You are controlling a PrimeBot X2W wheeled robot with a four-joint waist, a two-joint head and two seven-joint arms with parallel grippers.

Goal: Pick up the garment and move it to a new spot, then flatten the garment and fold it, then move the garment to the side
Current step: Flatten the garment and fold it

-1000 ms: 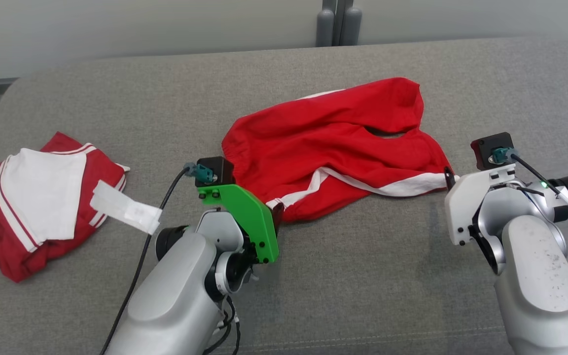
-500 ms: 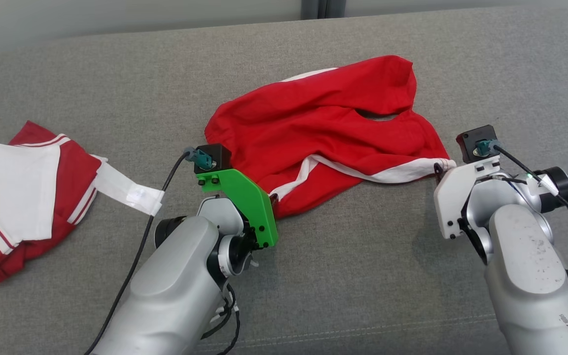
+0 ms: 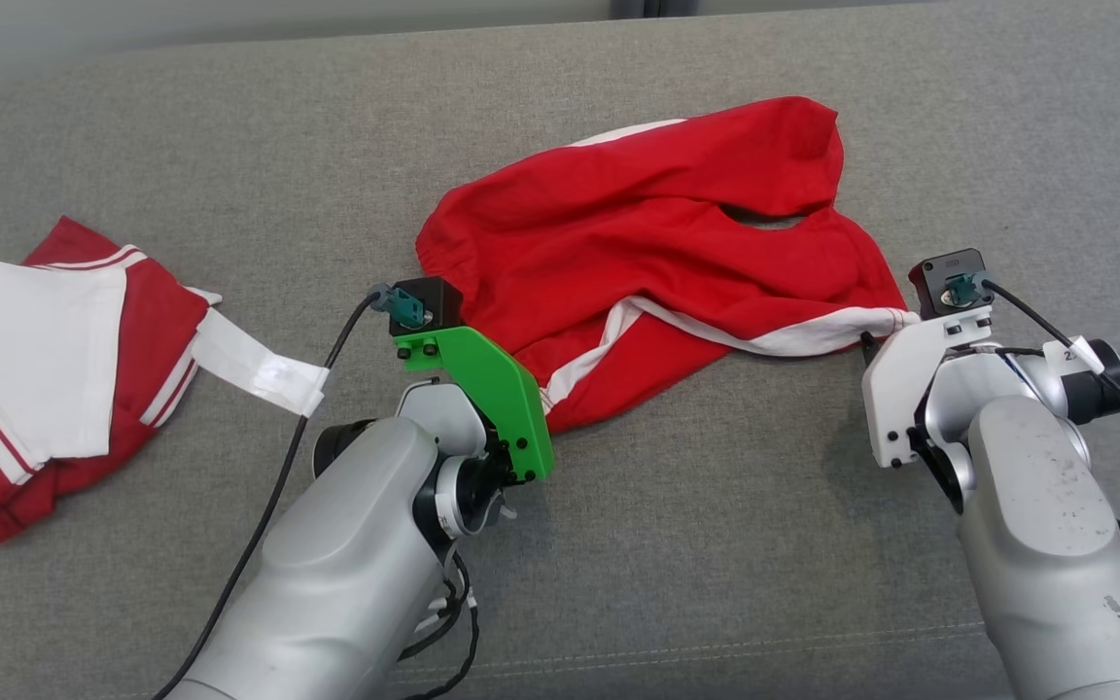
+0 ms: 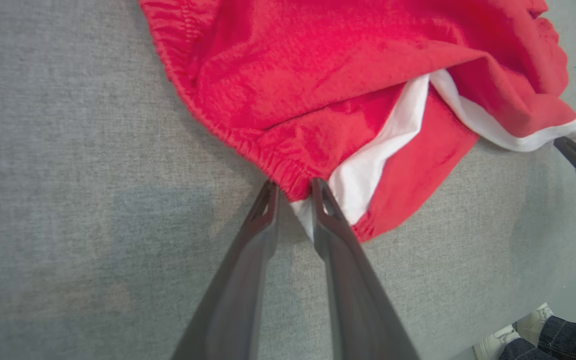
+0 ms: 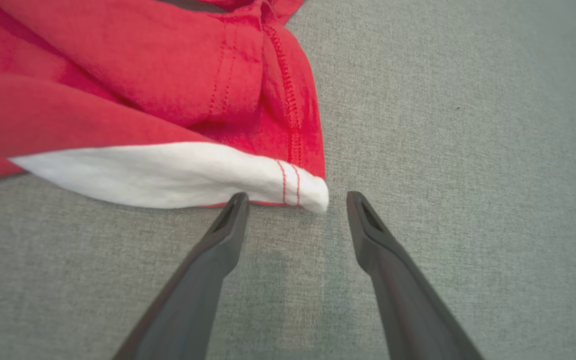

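Your left gripper (image 4: 294, 186) holds its fingers close together, pinching the stretchy edge of the red garment (image 3: 657, 243), which lies crumpled in the middle of the grey sofa (image 3: 716, 535). Your right gripper (image 5: 296, 199) has its fingers spread wide, with the garment's white corner between the tips. A red and white clothes pile (image 3: 45, 369) sits well apart on the left.

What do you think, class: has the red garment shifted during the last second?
No. The red garment keeps its shape and its spacing from the folded garment at left; the camera moved instead.
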